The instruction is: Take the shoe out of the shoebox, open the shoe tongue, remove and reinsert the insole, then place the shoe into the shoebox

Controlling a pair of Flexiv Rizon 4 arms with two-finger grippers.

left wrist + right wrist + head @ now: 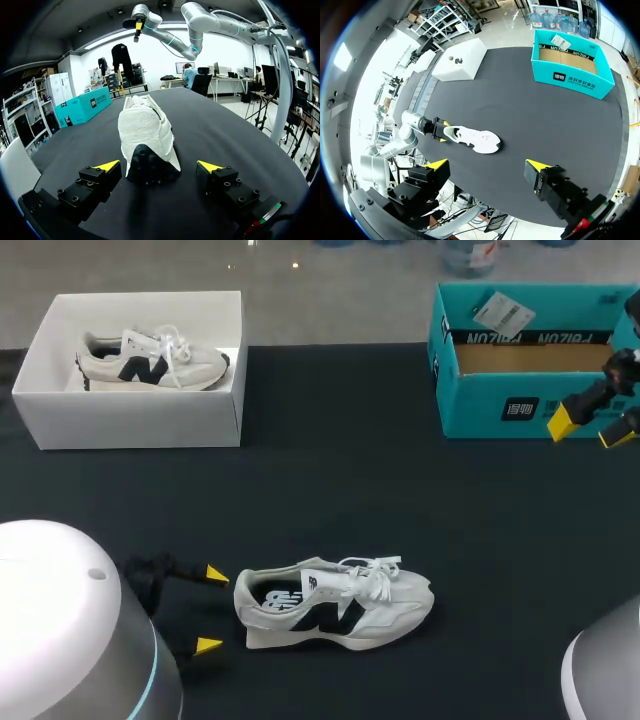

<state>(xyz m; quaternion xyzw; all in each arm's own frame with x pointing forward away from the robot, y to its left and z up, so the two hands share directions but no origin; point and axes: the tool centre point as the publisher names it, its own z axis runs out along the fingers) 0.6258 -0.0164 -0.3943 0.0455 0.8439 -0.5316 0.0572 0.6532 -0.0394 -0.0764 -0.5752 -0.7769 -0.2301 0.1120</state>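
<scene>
Toward the front of the black worktop [400,500], the shoe [335,602] lay on its sole, heel pointing at the left tool [211,610] and toe pointing to the robot's right. The left tool's two yellow-tipped fingers were spread, one on each side of the heel. The left wrist view showed a gap between each finger and the shoe, so nothing was pinched. The right tool [588,430] was also spread and holding nothing. It hung well apart from the shoe, high up in front of the teal box [500,405]. The white shoebox [130,420] stood at the far left of the worktop with a second shoe [150,360] lying inside it.

The step in hand looked like steadying the heel so that the tongue [314,582] could be lifted and the insole [275,597] reached. To do this well, the left tool probably needed to slide a little further forward, so its fingers would meet the firm heel counter rather than the soft collar. It should then close squarely from both sides, low enough that the shoe would not tip. A light, centred pinch seemed best, because an uneven one might twist the shoe on the cloth. The right tool would have to come down from above the laces [375,572], since the opening faced upward. It should approach only once the heel was firmly held.
</scene>
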